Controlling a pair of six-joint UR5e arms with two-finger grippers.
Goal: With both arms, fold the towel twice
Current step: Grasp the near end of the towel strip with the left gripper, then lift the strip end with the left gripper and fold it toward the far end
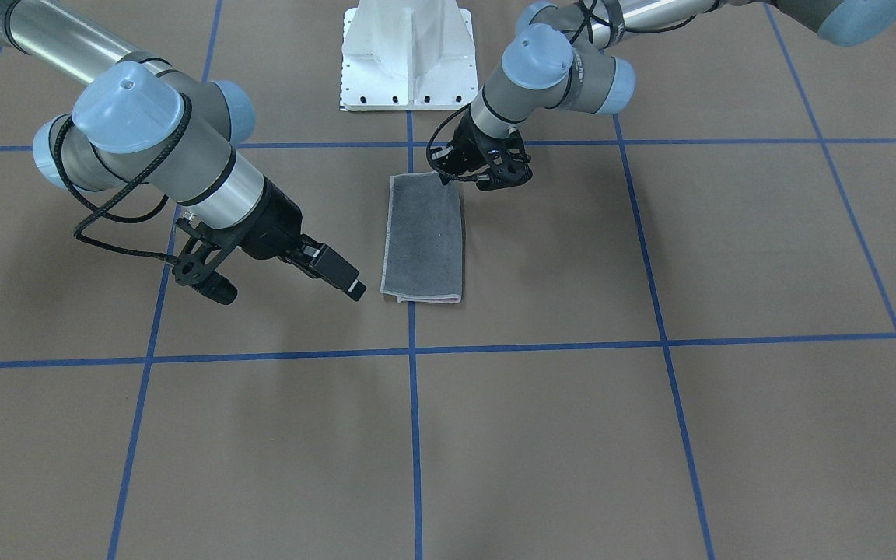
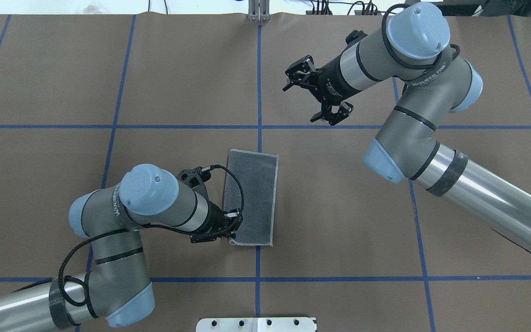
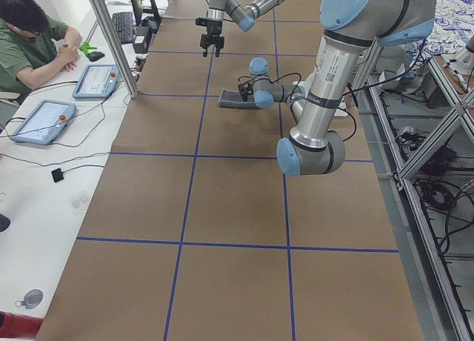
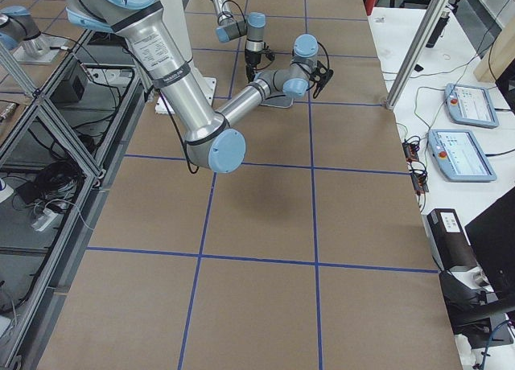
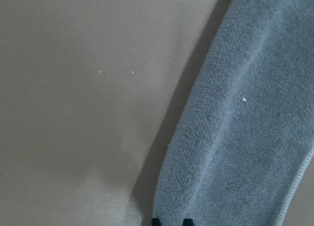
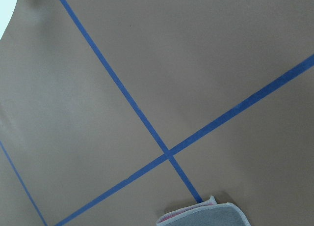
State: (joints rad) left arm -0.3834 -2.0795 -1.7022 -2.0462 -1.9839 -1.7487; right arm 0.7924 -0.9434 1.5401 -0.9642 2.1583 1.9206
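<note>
Overhead, the towel (image 2: pixel 252 198) lies folded, grey up, mid-tabletop (image 2: pixel 62 83). My right claw (image 2: pixel 301 103) is spread and empty. My left claw (image 2: pixel 231 231) sits at the towel's lower-left corner, and I cannot tell its grip. My right wrist view shows pink underneath.

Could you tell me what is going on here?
A towel is partway through being folded. It lies on the table, folded once into a narrow strip, grey side up. The left gripper is down at a corner of the strip; whether it grips is unclear. The right gripper is open, raised beyond the towel's far end.
</note>
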